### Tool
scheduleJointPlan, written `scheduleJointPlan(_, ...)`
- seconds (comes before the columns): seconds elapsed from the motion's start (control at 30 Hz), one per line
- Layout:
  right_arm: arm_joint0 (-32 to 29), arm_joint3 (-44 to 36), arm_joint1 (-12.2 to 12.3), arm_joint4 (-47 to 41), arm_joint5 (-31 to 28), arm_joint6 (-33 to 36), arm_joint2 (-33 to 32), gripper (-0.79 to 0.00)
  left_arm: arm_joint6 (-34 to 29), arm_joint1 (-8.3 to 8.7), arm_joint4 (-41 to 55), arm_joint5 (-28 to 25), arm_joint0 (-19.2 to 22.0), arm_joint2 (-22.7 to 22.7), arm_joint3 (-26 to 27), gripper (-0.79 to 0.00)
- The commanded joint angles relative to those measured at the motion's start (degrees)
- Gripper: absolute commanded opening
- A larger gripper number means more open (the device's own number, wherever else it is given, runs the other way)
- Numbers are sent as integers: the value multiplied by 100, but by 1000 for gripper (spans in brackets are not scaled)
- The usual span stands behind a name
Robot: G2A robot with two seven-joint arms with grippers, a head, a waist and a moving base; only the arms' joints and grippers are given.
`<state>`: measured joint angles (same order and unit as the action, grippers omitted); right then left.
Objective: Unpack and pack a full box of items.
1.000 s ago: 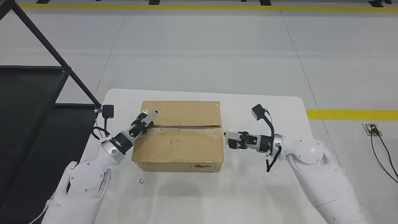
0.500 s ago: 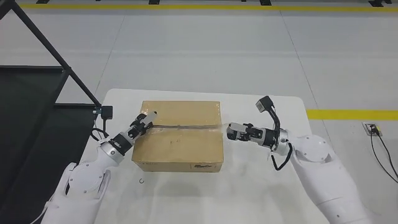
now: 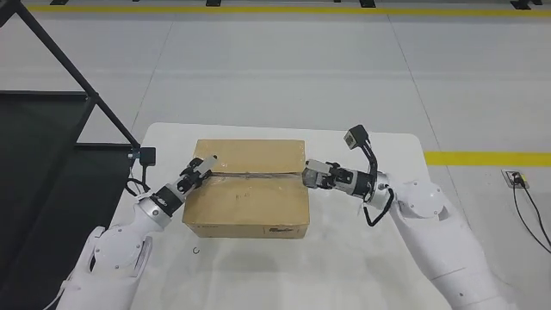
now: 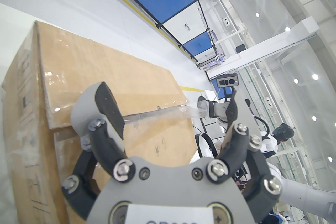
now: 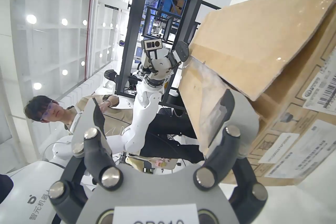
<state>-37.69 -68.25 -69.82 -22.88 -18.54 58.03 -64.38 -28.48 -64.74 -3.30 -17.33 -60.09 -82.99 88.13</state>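
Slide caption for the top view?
Top view: left gripper and right gripper, both open, at opposite ends of the seam atop the cardboard box, on the white table.

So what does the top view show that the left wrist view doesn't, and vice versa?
The top view adds a small object on the white table near the cardboard box. The left wrist view adds the left gripper open, one pad beside the seam, and clear tape glinting along it. Both have the box top and the right gripper at the seam's far end.
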Motion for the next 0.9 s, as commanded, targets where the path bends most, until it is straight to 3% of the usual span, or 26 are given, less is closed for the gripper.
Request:
scheduleJointPlan(0.0, 26, 7, 2, -139, 122, 168, -7, 0, 12, 1, 1, -12, -4, 1, 0, 0)
scheduleJointPlan(0.2, 139, -65, 10, -92, 714, 370, 72, 0, 33, 5, 21, -38, -21, -4, -7, 0)
scheduleJointPlan(0.5, 1, -237, 49, -671, 398, 1246, -33, 0, -48, 16, 27, -163, -90, 11, 94, 0)
scheduleJointPlan(0.67, -70, -322, 42, -943, 453, 1135, -72, 0, -141, 52, -237, -652, -357, -41, 416, 0)
scheduleJointPlan(0.87, -28, -337, -11, -1241, 740, 763, 3, 0, 434, 70, -1284, -1125, -710, -83, 831, 0)
